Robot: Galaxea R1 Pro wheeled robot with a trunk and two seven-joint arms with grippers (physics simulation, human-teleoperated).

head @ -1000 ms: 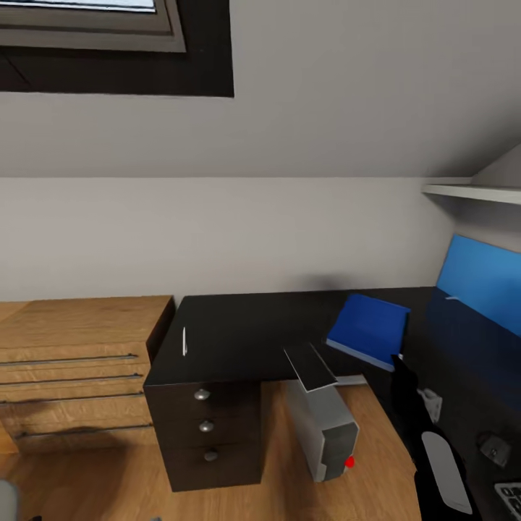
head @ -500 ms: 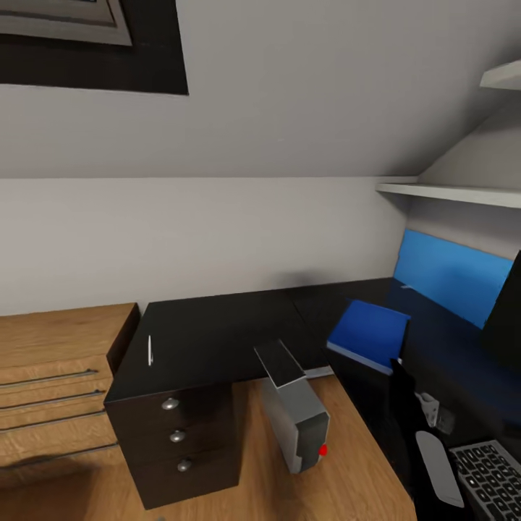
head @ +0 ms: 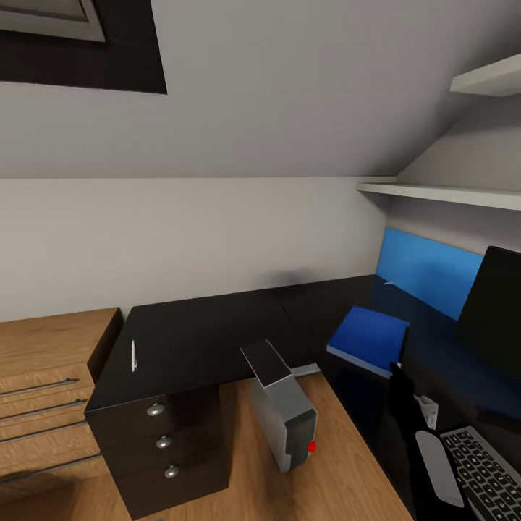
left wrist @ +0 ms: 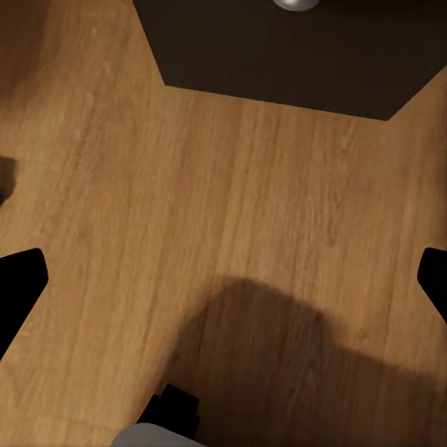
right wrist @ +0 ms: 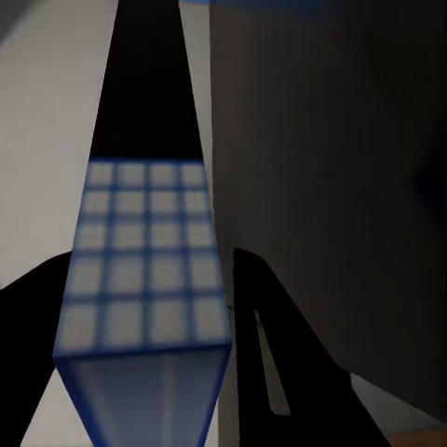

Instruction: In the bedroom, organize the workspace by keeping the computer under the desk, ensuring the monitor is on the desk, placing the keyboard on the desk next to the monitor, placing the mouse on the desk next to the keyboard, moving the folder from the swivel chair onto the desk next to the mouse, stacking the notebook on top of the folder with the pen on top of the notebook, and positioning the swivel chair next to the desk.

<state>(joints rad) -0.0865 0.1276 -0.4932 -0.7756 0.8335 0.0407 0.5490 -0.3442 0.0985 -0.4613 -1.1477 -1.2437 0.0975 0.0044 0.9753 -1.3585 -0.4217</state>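
Since the blue folder (head: 367, 339) is still held over the black bench (head: 217, 333), right of centre in the head view, the step in hand looks like moving it onto the desk. In the right wrist view the right gripper (right wrist: 140, 289) appears clamped on the blue folder, seen edge-on, its fingers pressed against both sides. The left gripper (left wrist: 223, 279) hangs over the wood floor (left wrist: 121, 186), jaws wide apart and empty. The next move calls for lowering the folder onto the desk. The white pen (head: 134, 356) waits at the bench's left end, the keyboard (head: 483, 470) at lower right.
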